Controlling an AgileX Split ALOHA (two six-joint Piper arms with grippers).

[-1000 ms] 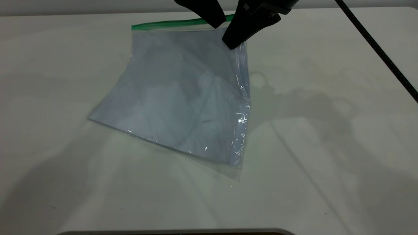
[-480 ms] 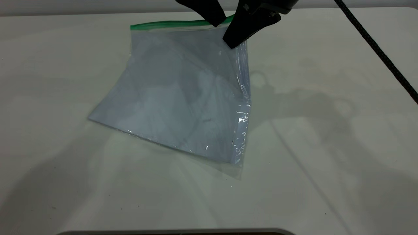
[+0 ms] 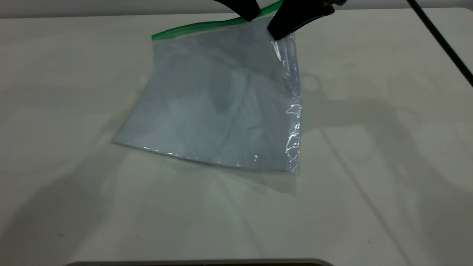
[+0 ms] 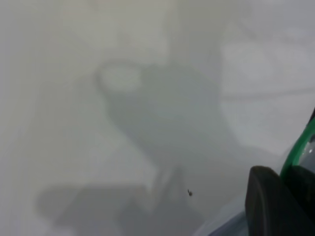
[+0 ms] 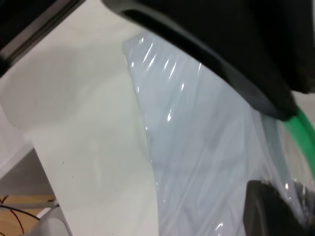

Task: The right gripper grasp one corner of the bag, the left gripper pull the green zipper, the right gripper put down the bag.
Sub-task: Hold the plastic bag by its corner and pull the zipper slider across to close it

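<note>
The bag (image 3: pixel 221 103) is a clear pouch with white sheets inside. Its far right corner (image 3: pixel 286 37) is raised off the table and the right part of its near edge hangs above the table. My right gripper (image 3: pixel 282 31) is shut on that corner, where the green strip ends. In the right wrist view one finger (image 5: pixel 273 211) presses the bag's plastic (image 5: pixel 206 147). The green zipper (image 3: pixel 207 25) runs along the far edge. My left gripper (image 3: pixel 247 14) is shut on it just left of the right gripper. In the left wrist view the green strip (image 4: pixel 299 150) passes between the dark fingers (image 4: pixel 268 206). The slider tab is hidden.
The pale table (image 3: pixel 369 184) spreads out around the bag. The right arm's black braided cable (image 3: pixel 441 38) hangs across the far right. A dark rim (image 3: pixel 199 263) lies at the near edge. Arm shadows fall to the right of the bag.
My right gripper has moved right with the bag's far edge. The zipper now slopes up to the right, and the bag's near edge has slid right.
</note>
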